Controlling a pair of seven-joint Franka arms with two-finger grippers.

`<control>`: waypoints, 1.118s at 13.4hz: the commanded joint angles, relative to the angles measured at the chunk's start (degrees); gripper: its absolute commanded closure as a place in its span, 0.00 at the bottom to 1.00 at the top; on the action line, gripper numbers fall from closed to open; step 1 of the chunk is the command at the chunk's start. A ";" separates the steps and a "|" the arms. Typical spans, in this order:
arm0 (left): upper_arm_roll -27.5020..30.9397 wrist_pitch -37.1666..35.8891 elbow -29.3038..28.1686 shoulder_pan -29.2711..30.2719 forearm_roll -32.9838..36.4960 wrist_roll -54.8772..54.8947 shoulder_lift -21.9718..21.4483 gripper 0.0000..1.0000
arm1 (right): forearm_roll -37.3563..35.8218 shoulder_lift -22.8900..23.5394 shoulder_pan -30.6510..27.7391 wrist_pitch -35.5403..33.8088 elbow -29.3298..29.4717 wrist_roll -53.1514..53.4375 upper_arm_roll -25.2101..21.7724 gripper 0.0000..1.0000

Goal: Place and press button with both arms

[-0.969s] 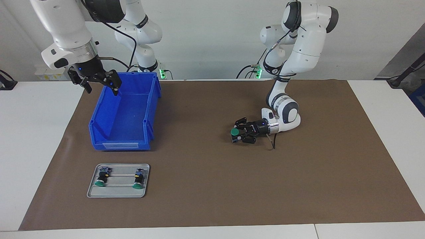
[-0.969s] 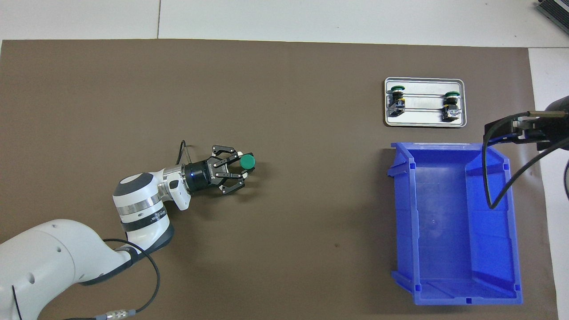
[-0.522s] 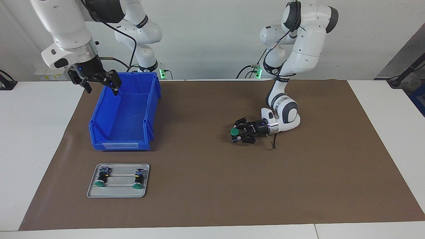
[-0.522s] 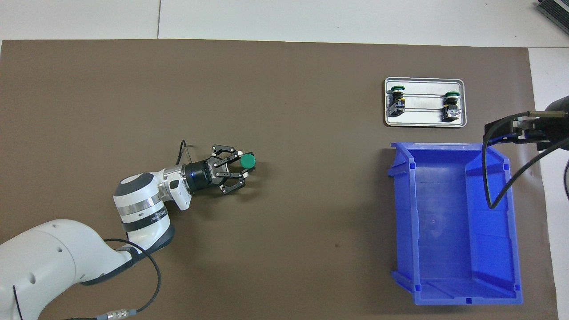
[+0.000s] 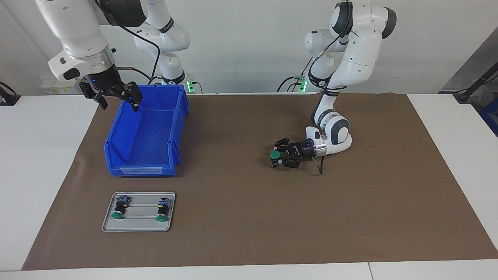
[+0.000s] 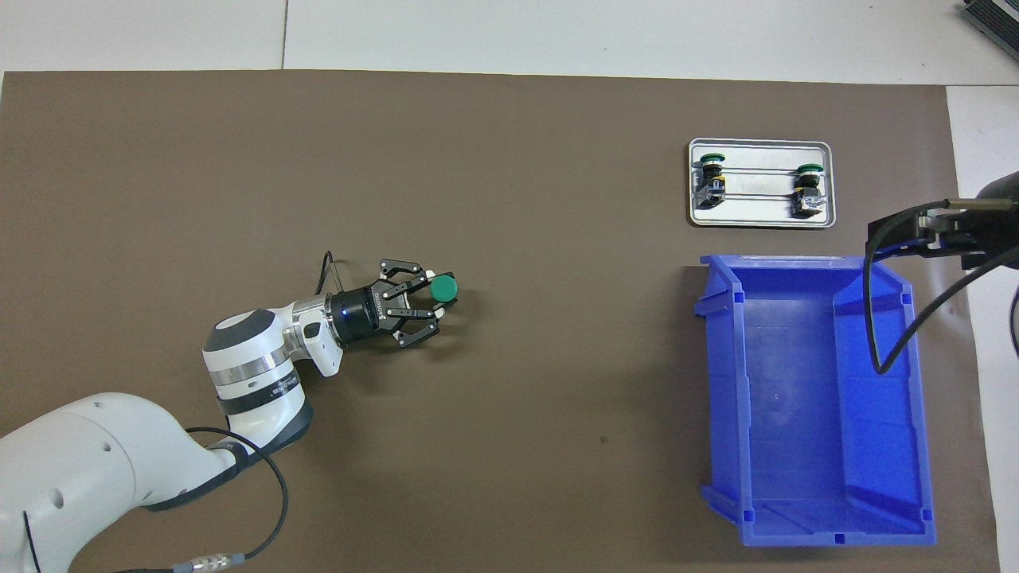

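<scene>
Clamped low over the brown mat (image 5: 249, 217), the left gripper (image 5: 281, 155) lies almost level and grasps the button (image 5: 275, 154) by its black body, green cap turned up and the terminal end down at the mat (whether that end touches the mat cannot be told). This spot is about mid-bench, somewhat toward the left arm's end. From above, the left gripper (image 6: 426, 300) points toward the right arm's end with the button (image 6: 444, 288) at its fingertips. Toward the right arm's end stands an empty blue bin (image 5: 116, 155), close to the robots' edge of the bench. Over that bin's rim at the side nearest the tray hangs the right gripper (image 5: 118, 102), fingers spread and holding nothing; that arm waits. Farther from the robots than the bin, a grey metal tray (image 5: 107, 225) carries two more buttons (image 5: 116, 212) lying side by side, their green caps toward the bench's outer edge.
</scene>
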 commanded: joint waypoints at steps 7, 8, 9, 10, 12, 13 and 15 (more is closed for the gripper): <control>0.94 2.13 -0.04 -1.61 -2.00 6.44 3.97 1.00 | 1.54 -0.85 -0.54 -0.16 -0.93 -1.63 0.16 0.00; 0.94 2.31 -0.04 -1.61 -2.00 6.44 3.97 1.00 | 1.54 -0.85 -0.54 -0.16 -0.93 -1.63 0.16 0.00; 0.94 2.23 -0.04 -1.61 -2.00 6.44 3.97 1.00 | 1.54 -0.85 -0.54 -0.16 -0.93 -1.63 0.16 0.00; 0.94 2.23 -0.04 -1.61 -2.00 6.44 3.97 1.00 | 1.54 -0.85 -0.54 -0.16 -0.93 -1.63 0.16 0.00; 0.94 2.14 -0.04 -1.53 -2.00 6.44 3.97 0.90 | 1.54 -0.85 -0.54 -0.16 -0.93 -1.63 0.16 0.00; 0.94 2.14 -0.04 -1.53 -2.00 6.44 3.97 0.81 | 1.54 -0.85 -0.54 -0.16 -0.93 -1.63 0.16 0.00; 0.94 2.14 -0.04 -1.53 -2.00 6.44 3.97 0.58 | 1.54 -0.85 -0.54 -0.16 -0.93 -1.63 0.16 0.00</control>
